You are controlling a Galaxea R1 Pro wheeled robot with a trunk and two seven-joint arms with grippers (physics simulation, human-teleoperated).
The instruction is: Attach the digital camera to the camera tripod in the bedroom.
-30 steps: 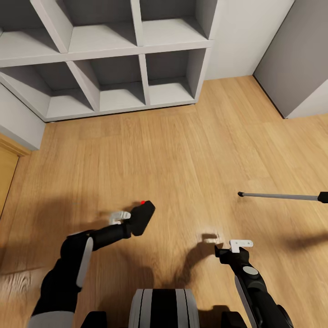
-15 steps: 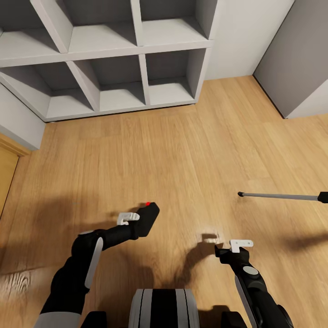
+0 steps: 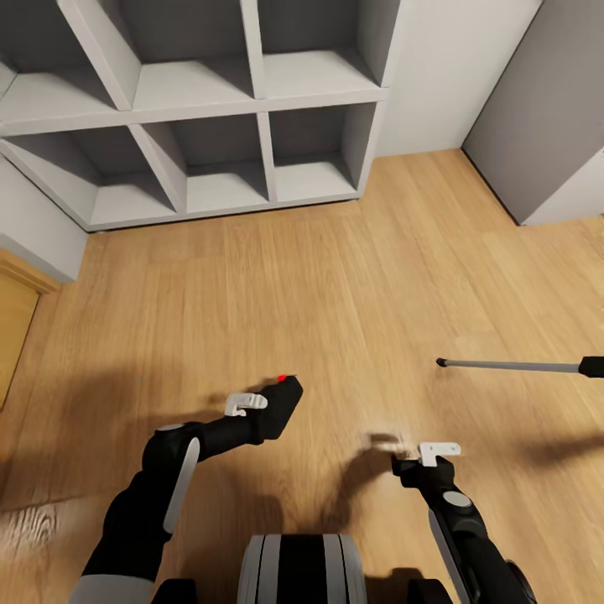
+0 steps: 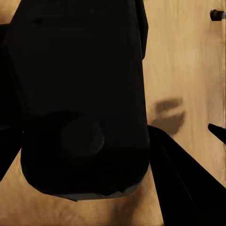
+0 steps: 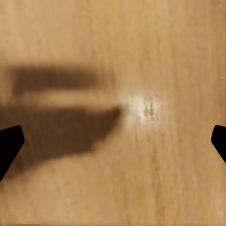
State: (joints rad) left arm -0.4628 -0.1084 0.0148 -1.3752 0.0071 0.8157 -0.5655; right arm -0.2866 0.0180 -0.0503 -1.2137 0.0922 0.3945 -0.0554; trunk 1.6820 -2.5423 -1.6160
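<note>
The grey cube shelf [image 3: 210,109] compartments are seen bare. The digital camera [image 3: 278,406] (red button up) is clamped in the closed left gripper [image 3: 260,413], above the wood floor [image 3: 352,277]. The right gripper [image 3: 424,457] is spread wide, holding nothing; a camera tripod [image 3: 512,366] leg lies beyond it.

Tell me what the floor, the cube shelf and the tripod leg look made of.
The floor: light wood planks, semi-gloss, showing grain lines and a glare patch. The cube shelf: matte grey painted board, probably; flat colour, no grain. The tripod leg: silvery metal by its sheen, with a black tip, likely rubber or plastic.
</note>
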